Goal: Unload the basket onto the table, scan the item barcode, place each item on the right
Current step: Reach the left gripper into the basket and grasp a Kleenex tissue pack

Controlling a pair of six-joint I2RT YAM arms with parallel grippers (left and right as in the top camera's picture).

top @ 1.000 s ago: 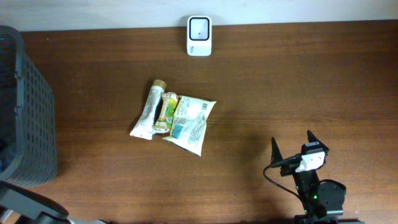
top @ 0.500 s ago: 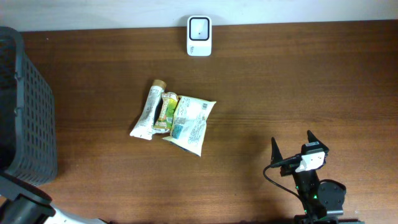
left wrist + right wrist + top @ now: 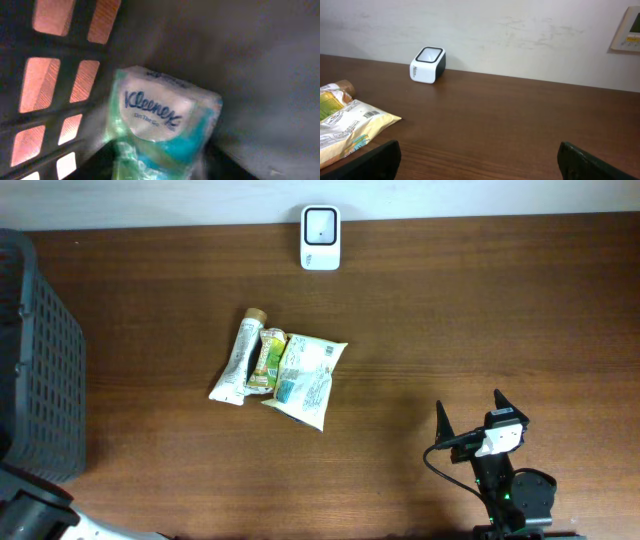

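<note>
The left gripper is down inside the dark basket at the table's left edge, right over a tissue pack. The blur hides whether its fingers have closed on the pack. The right gripper sits released at the near right. A tube, a bar and a snack bag lie together mid-table, with the scanner at the far edge.

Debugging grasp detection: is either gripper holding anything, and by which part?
Right gripper: open, nothing held. Left gripper: inside the basket, at the lower end of the Kleenex pack, but blur hides whether it grips.
</note>
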